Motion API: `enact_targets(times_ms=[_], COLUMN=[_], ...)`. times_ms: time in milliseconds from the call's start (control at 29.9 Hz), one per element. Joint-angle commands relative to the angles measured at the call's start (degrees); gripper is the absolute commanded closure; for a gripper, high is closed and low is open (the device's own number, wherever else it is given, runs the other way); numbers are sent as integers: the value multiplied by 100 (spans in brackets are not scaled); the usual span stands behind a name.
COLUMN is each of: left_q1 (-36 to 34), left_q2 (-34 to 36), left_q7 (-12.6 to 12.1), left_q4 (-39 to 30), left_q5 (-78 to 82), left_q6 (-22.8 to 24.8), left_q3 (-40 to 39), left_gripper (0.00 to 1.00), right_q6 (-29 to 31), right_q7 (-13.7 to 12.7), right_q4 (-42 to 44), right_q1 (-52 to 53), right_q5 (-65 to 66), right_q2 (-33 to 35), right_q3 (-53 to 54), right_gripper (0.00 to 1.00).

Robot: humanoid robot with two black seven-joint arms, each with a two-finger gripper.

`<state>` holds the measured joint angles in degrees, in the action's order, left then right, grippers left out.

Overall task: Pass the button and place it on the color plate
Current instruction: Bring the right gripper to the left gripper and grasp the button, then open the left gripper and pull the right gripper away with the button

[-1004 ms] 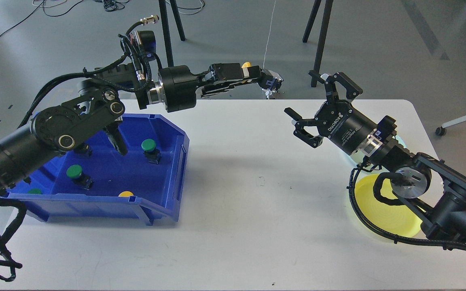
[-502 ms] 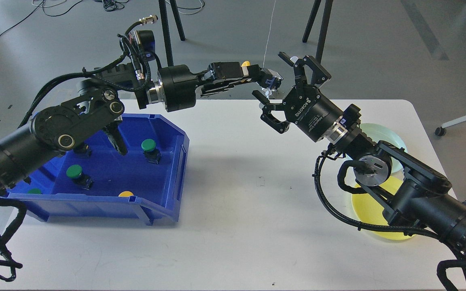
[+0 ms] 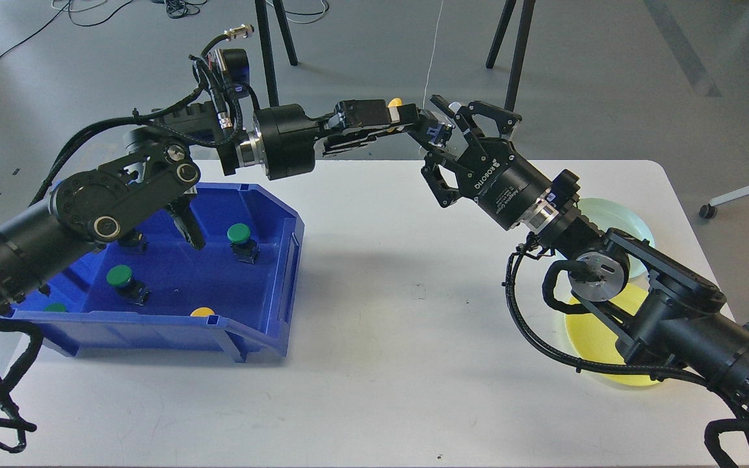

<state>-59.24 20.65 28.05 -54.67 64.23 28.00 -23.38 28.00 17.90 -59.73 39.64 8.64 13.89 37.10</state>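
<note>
White ROBOTIQ lettering runs along my right gripper (image 3: 447,146), whose black fingers are closed on the button's base at the tip of my left gripper (image 3: 436,130). My left gripper is clamped on a yellow-capped button (image 3: 395,104) above the white table's (image 3: 381,364) far edge. Three round green buttons (image 3: 238,233) and one yellow show in the glossy blue bin (image 3: 153,328); two round plates, yellow plate (image 3: 592,338) and pale green, lie right.

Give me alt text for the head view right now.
Above the white table's far edge, the left hand holds a yellow-capped push button, its base gripped by the right hand. A blue plastic bin of green buttons sits left; a round yellow plate sits right.
</note>
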Motion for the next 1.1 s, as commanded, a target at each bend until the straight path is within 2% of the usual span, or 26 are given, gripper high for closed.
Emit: enact_targets(times_ms=[0,201,234,301,335,368,502,602,769,903,1070], left_q1=[0,-17,-18,-18,-9,0,0,0,-9,0,-9], left_q2=[1,1,-8,-17,-26,-35,-114,-114,-114,-114,-114], left_q7=[-5,-5,-5,-5,-5,-5,-5,-5,-5,-5,-5], left_q4=[0,0,0,9,27,96,527,624,651,651,660], left_q5=[1,10,1,-42,-130,-296,-982,-1281,-1299,-1299,-1308], left_q6=[0,0,0,0,0,0,0,0,0,0,0], left_q3=[0,9,9,0,-17,-43,-44,-44,-44,-44,-53], left_gripper=[96,93,87,59,42,30,15,11,9,9,8], right_q6=[0,0,0,0,0,0,0,0,-144,-1162,-2779], right_q7=[-6,-6,-6,2,-6,-6,3,3,3,-15,11], right_q4=[6,6,6,6,6,14,15,-20,-380,-1415,-2700], right_q1=[0,0,0,-9,-18,-26,-97,-333,-1193,-2641,-4339], right_q5=[-11,-11,-11,-3,-3,-3,-2,-20,-20,-20,15], right_q2=[9,0,9,18,26,27,35,149,948,1773,2601], right_q3=[8,-1,-1,-1,-1,-1,8,78,674,1658,2205], right_gripper=[96,99,99,99,99,99,99,99,99,99,99])
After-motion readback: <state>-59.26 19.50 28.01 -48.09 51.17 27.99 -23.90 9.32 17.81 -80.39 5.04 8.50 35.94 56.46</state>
